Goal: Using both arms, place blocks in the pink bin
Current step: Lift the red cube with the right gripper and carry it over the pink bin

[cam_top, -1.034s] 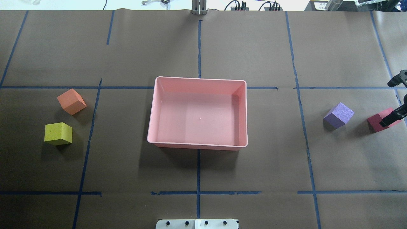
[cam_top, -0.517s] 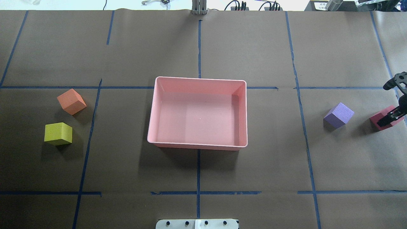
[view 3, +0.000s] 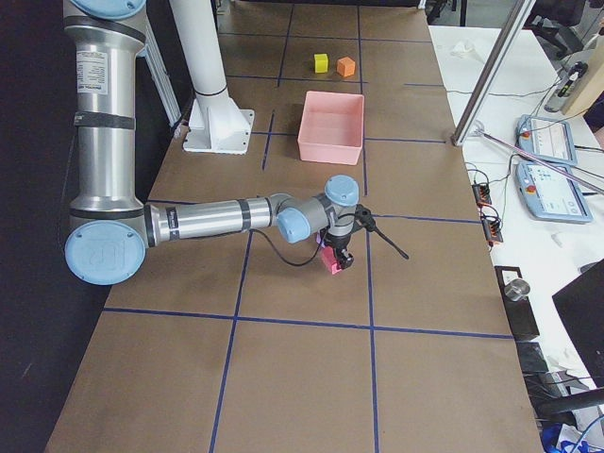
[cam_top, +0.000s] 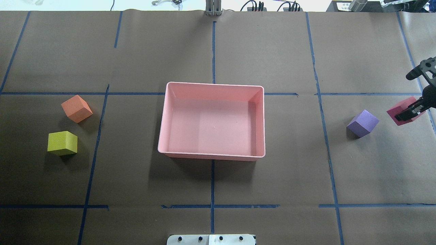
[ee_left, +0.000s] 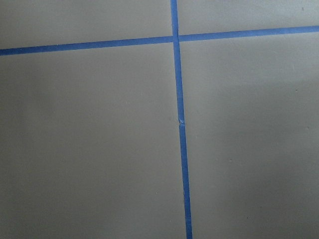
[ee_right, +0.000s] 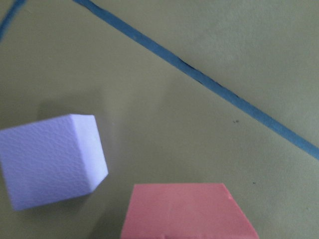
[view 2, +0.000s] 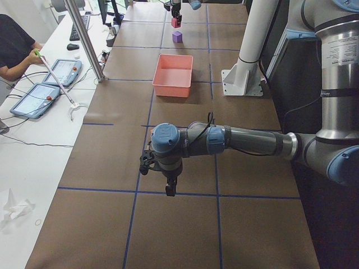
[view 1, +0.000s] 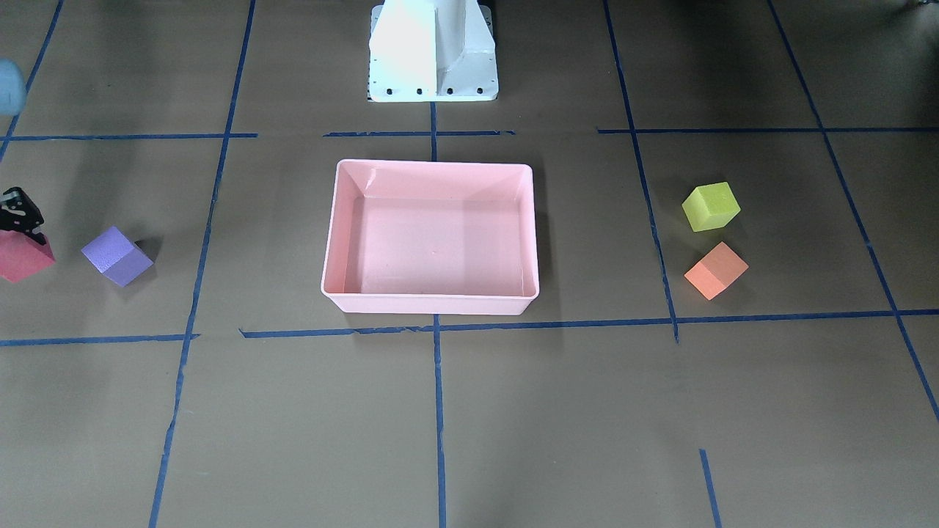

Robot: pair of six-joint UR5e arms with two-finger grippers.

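Observation:
The empty pink bin (cam_top: 214, 84) (view 1: 433, 165) sits at the table's middle. At the far right of the overhead view my right gripper (cam_top: 408, 110) (view 1: 18, 220) is shut on the red-pink block (cam_top: 402, 104) (view 1: 22, 258) (ee_right: 189, 211), which is held tilted. The purple block (cam_top: 363, 123) (view 1: 116, 255) (ee_right: 52, 159) lies just beside it, towards the bin. On the left side lie the orange block (cam_top: 76, 108) (view 1: 717, 270) and the yellow-green block (cam_top: 62, 143) (view 1: 710, 207). My left gripper (view 2: 170, 188) hangs over bare paper far from them; I cannot tell whether it is open or shut.
The white pedestal base (view 1: 433, 51) stands at the robot's edge behind the bin. Blue tape lines (ee_left: 180, 124) cross the brown paper. A person sits at a side bench with tablets (view 2: 45, 84), behind a slanted metal post (view 2: 84, 39).
The right gripper closed around the red-pink block. It has since moved up the overhead view with the block, away from where it lay. The other blocks and the bin stayed put.

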